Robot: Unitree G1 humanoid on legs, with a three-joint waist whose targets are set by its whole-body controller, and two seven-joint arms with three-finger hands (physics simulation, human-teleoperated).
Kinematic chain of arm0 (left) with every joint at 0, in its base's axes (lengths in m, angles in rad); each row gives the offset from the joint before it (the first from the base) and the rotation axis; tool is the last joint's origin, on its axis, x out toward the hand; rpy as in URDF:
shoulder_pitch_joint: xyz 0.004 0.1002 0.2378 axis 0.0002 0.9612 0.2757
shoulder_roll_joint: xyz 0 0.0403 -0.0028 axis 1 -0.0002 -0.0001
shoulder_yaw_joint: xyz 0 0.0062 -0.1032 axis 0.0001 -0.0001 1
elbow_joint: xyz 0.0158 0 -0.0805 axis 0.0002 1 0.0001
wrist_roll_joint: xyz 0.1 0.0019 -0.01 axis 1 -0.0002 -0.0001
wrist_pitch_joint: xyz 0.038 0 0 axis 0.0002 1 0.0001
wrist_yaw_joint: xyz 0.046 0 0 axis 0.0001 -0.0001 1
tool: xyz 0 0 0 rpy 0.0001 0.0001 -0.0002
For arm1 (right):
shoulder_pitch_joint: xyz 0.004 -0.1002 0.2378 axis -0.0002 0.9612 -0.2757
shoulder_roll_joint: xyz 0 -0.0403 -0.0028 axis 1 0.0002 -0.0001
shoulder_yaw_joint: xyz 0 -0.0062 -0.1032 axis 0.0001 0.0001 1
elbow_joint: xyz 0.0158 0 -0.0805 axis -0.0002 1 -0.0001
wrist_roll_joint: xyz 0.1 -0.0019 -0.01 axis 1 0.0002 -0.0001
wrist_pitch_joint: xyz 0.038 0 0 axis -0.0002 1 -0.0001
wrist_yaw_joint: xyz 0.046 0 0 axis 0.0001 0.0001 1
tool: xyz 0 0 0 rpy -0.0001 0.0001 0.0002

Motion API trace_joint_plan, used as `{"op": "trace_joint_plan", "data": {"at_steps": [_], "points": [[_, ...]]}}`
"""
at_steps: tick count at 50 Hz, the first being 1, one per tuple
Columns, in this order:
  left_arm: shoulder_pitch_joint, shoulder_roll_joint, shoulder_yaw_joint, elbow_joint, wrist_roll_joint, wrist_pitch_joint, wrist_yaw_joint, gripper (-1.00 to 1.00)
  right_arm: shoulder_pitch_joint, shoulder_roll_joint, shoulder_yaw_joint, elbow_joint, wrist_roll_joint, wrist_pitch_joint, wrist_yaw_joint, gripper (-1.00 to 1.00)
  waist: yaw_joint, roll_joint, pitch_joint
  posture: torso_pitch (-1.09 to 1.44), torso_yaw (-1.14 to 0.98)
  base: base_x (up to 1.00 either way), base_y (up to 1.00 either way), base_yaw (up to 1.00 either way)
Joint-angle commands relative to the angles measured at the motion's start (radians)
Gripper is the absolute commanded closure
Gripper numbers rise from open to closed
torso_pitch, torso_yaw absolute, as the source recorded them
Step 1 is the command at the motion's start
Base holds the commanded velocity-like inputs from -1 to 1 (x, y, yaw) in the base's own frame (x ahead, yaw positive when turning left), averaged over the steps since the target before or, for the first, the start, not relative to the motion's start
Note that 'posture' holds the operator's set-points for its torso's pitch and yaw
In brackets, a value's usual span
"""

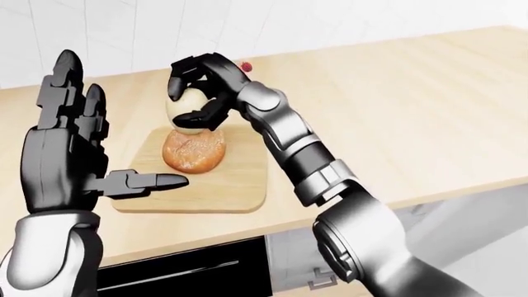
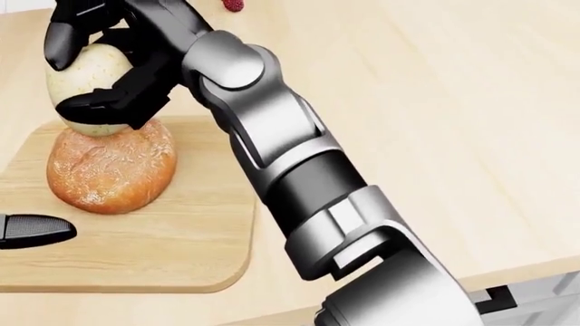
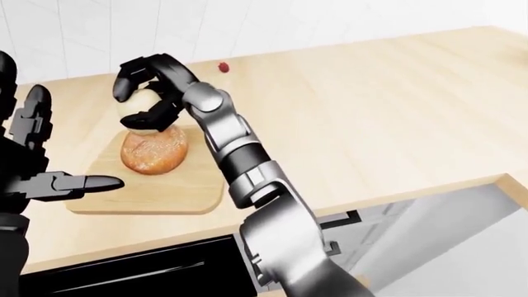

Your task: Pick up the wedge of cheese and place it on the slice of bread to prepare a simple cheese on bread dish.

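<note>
— Starting with the left-eye view: how are the fingers set?
— The cheese [image 1: 186,109] is clasped by the right hand [image 1: 200,93], just above the bread [image 1: 194,152]; the left hand [image 1: 70,148] is spread wide, holding nothing.
— And the head view?
— The bread is seen near the cutting board's [image 2: 172,251] top-left edge; bare worktop [image 2: 453,102] is left on the right.

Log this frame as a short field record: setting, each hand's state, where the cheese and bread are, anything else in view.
setting: wooden counter, cutting board on it
right hand: shut on the cheese, held just above the bread
bread: on the cutting board
left hand: open, raised, holding nothing
cheese release: not yet done
other: small red item on the counter, too small to identify
</note>
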Motion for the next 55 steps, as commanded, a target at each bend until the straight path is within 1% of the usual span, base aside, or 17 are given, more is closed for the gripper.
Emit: {"op": "trace_joint_plan", "data": {"at_steps": [1, 4, 7, 8, 9, 16, 19, 22, 31, 35, 45, 47, 55], "points": [[-0.017, 0.011, 0.01, -0.025, 0.003, -0.028, 0.004, -1.0, -0.041, -0.004, -0.01, -0.05, 0.011, -0.028, -0.004, 0.6, 0.0, 0.009, -0.026, 0.0, 0.0, 0.0, 0.0, 0.0], [-0.017, 0.01, 0.009, -0.025, 0.005, -0.028, 0.006, -1.0, -0.038, -0.004, -0.008, -0.054, 0.01, -0.021, -0.002, 0.52, 0.0, 0.009, -0.026, 0.0, 0.0, 0.0, 0.0, 0.0], [-0.016, 0.009, 0.006, -0.028, 0.005, -0.026, 0.006, -1.0, -0.035, -0.003, -0.007, -0.055, 0.009, -0.018, 0.001, 0.34, 0.0, 0.009, -0.026, 0.0, 0.0, 0.0, 0.0, 0.0], [-0.016, 0.01, 0.008, -0.03, 0.005, -0.024, 0.006, -1.0, -0.035, -0.003, -0.007, -0.055, 0.008, -0.017, 0.001, 0.33, 0.0, 0.009, -0.026, 0.0, 0.0, 0.0, 0.0, 0.0], [-0.017, 0.011, 0.01, -0.031, 0.005, -0.022, 0.005, -1.0, -0.034, -0.002, -0.007, -0.055, 0.007, -0.017, -0.001, 0.27, 0.0, 0.009, -0.026, 0.0, 0.0, 0.0, 0.0, 0.0], [-0.019, 0.015, 0.018, -0.032, 0.0, -0.017, 0.002, -1.0, -0.03, -0.004, -0.005, -0.051, -0.002, -0.015, 0.0, 0.22, 0.0, 0.01, -0.025, 0.0, 0.0, 0.0, 0.0, 0.0], [-0.021, 0.016, 0.018, -0.028, 0.0, -0.019, 0.003, -1.0, -0.029, -0.005, -0.005, -0.048, -0.007, -0.016, -0.001, 0.15, 0.0, 0.01, -0.026, 0.0, 0.0, 0.0, 0.0, 0.0], [-0.019, 0.016, 0.017, -0.024, 0.002, -0.023, 0.004, -1.0, -0.029, -0.005, -0.005, -0.047, -0.01, -0.016, 0.0, 0.16, 0.0, 0.01, -0.026, 0.0, 0.0, 0.0, 0.0, 0.0], [-0.021, 0.018, 0.021, -0.024, 0.0, -0.022, 0.007, -1.0, -0.029, -0.007, -0.006, -0.041, -0.018, -0.018, -0.002, 0.07, 0.0, 0.011, -0.026, 0.0, 0.0, 0.0, 0.0, 0.0], [-0.017, 0.019, 0.029, -0.031, -0.003, -0.016, 0.006, -1.0, -0.029, -0.006, -0.006, -0.041, -0.019, -0.019, -0.001, -0.03, -0.001, 0.012, -0.026, 0.0, 0.0, 0.0, 0.0, 0.0], [-0.013, 0.019, 0.03, -0.029, -0.001, -0.018, 0.008, -1.0, -0.027, -0.006, -0.006, -0.041, -0.023, -0.017, 0.0, -0.15, 0.0, 0.012, -0.026, 0.0, 0.0, 0.0, 0.0, 0.0], [-0.012, 0.019, 0.029, -0.028, 0.0, -0.019, 0.008, -1.0, -0.026, -0.006, -0.006, -0.041, -0.024, -0.016, -0.001, -0.26, -0.001, 0.013, -0.026, 0.0, 0.0, 0.0, 0.0, 0.0], [-0.012, 0.017, 0.026, -0.024, 0.003, -0.023, 0.01, -1.0, -0.024, -0.005, -0.005, -0.043, -0.025, -0.015, 0.002, -0.35, -0.001, 0.012, -0.027, 0.0, 0.0, 0.0, 0.0, 0.0]]}}
